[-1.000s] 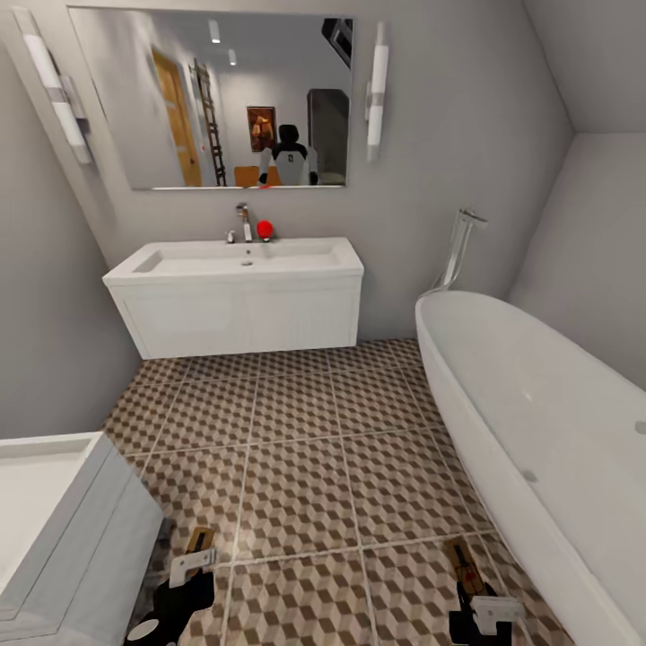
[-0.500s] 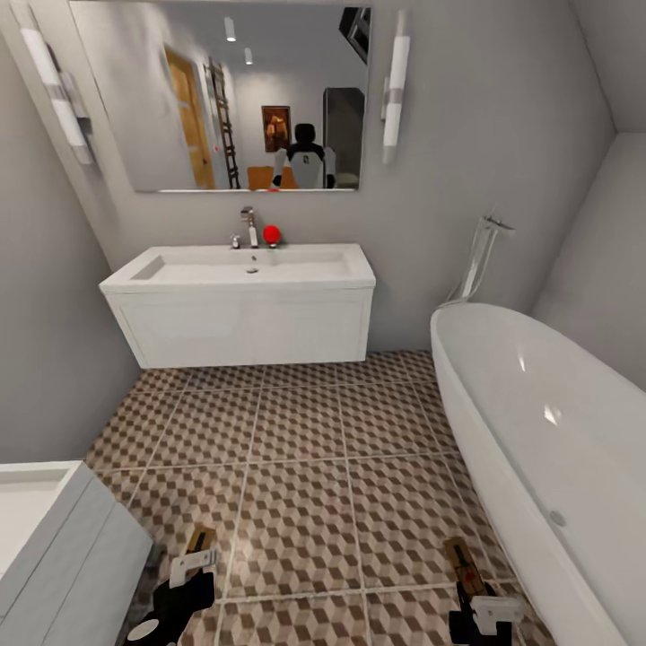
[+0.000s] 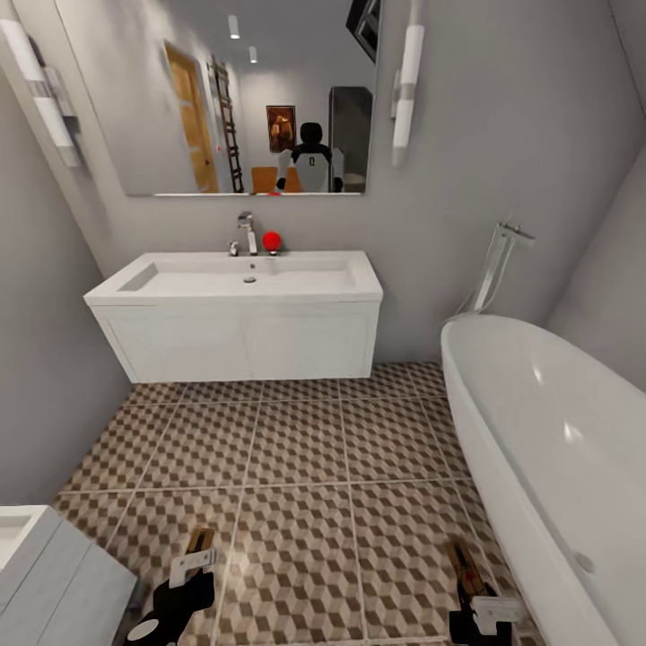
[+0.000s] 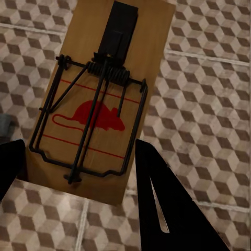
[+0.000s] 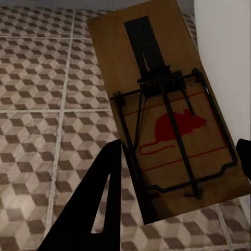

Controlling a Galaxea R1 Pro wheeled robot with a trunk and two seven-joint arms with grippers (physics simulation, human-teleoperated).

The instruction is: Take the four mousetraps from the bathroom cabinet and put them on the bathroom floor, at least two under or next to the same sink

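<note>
The left gripper (image 3: 194,569) is clamping one mousetrap (image 4: 99,99) and the right gripper (image 3: 484,606) is clamping a second mousetrap (image 5: 167,117), both boards jutting forward from the fingers above the bathroom floor (image 3: 296,449), the sink (image 3: 238,309) well ahead.

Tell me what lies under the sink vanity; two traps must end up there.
Under the wall-hung sink vanity, only cube-patterned bathroom floor tiles show, with no mousetrap. The deepest strip against the wall is hidden by the vanity front.
</note>
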